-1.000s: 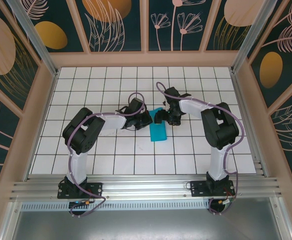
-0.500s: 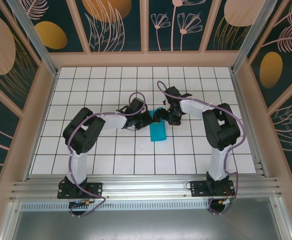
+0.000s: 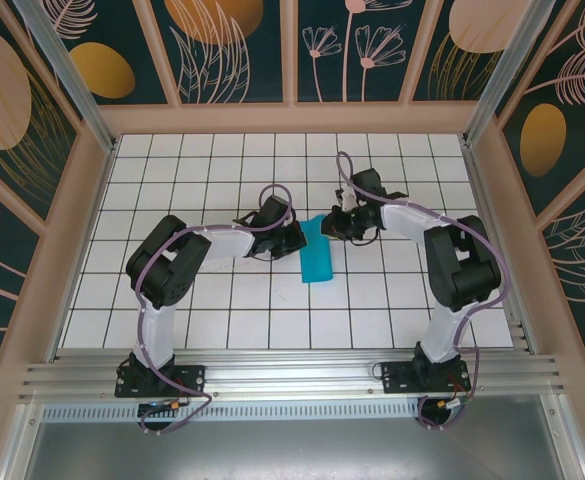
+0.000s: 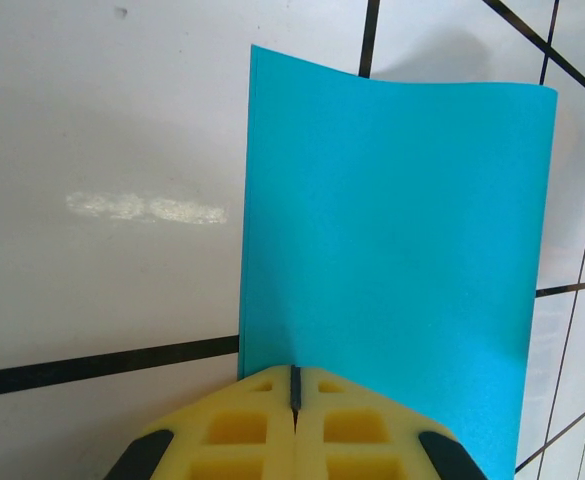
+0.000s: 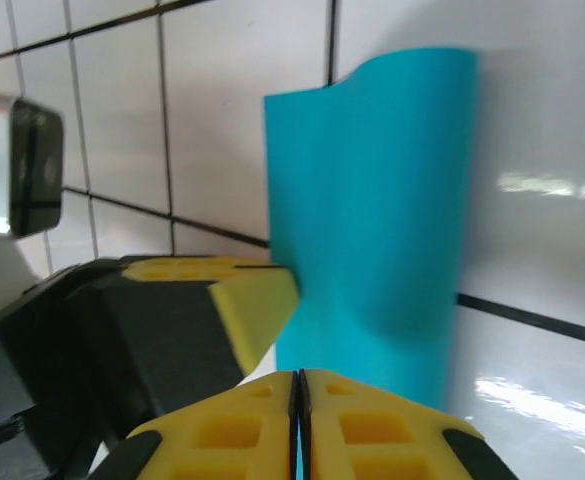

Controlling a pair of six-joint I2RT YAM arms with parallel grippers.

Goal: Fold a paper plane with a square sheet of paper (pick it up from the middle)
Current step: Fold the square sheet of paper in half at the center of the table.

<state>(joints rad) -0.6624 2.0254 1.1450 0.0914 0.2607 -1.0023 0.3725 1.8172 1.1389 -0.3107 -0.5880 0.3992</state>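
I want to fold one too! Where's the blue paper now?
In the top view, the blue paper sits in the middle of the table, its far end pinched by the left gripper only.

- The sheet of paper [image 3: 315, 255] is plain, matte and teal-blue, and is seen as a narrow rectangle, longer than wide.
- It is laid near the middle of the white tiled table [image 3: 222, 300], with its near end flat.
- Its far end is raised and slightly curled.
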